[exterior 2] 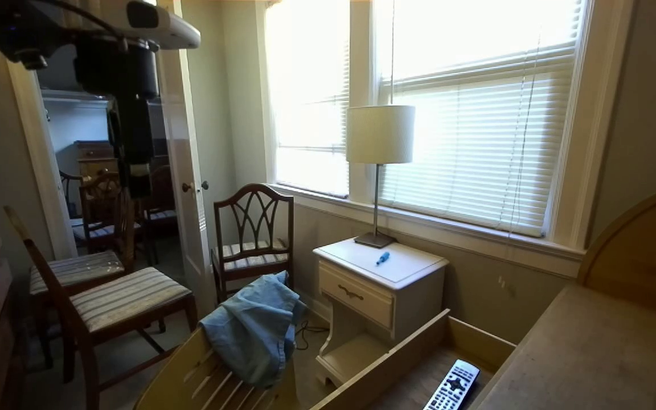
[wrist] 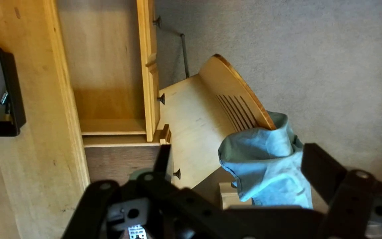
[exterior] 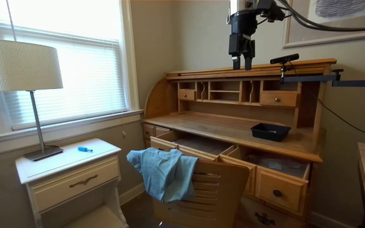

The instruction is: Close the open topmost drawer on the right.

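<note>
Under the front edge of the desktop (exterior: 201,124), toward its right corner: the oak drawer (exterior: 266,178), pulled out well past that edge
Gripper (exterior: 242,65): released, fingers (wrist: 320,171) parted with nothing between them, hanging well above and apart from the drawer
Oak body: stiff, likely of middling weight and hard to harm, though it may bind as it slides
Panelled front (exterior: 285,180): smooth-looking, so a slanting touch might skid; better push flat, square to the front edge
Right knob (exterior: 277,193), left knob (wrist: 161,99): both small; no pinch seems needed, and pressing midway between them should keep the drawer straight
Chair (exterior: 230,186): just before the drawer's left part, contact unclear; pressing only near the right corner could twist the drawer
Centre drawer (exterior: 198,142): also pulled out, left along the front edge, best not nudged
</note>
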